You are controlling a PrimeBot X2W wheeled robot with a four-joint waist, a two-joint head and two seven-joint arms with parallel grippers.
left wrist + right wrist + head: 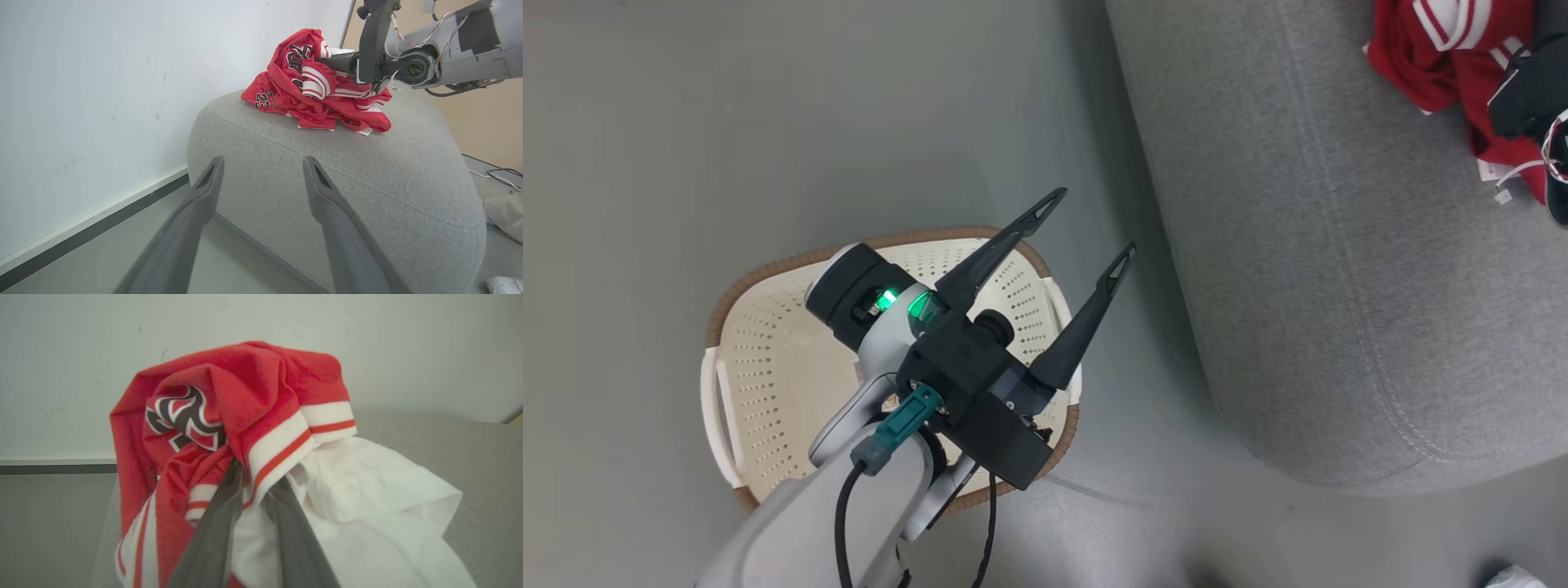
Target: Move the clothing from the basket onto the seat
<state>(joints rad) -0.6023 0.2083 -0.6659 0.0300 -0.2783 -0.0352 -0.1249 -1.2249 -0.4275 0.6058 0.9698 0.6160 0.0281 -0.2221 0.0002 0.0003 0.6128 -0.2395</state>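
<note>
The clothing (pixel 1417 61), red jerseys with white trim, lies bunched on the far part of the grey seat (pixel 1339 286). My right gripper (pixel 255 477) has its fingers close together on a fold of striped trim of the clothing (pixel 245 384), low over the seat (pixel 457 433). In the left wrist view the right gripper (pixel 329 62) reaches into the clothing (pixel 302 98) from the right. My left gripper (pixel 1093 222) hangs open above the basket (pixel 768 273), holding nothing; its fingers point toward the seat (pixel 327 175). The part of the basket that shows holds nothing.
A white wall with a dark baseboard (pixel 81 220) runs behind the seat. Cables (pixel 498 173) and a pale cloth bundle (pixel 504 212) lie on the grey floor to the right of the seat. Bare floor separates basket and seat.
</note>
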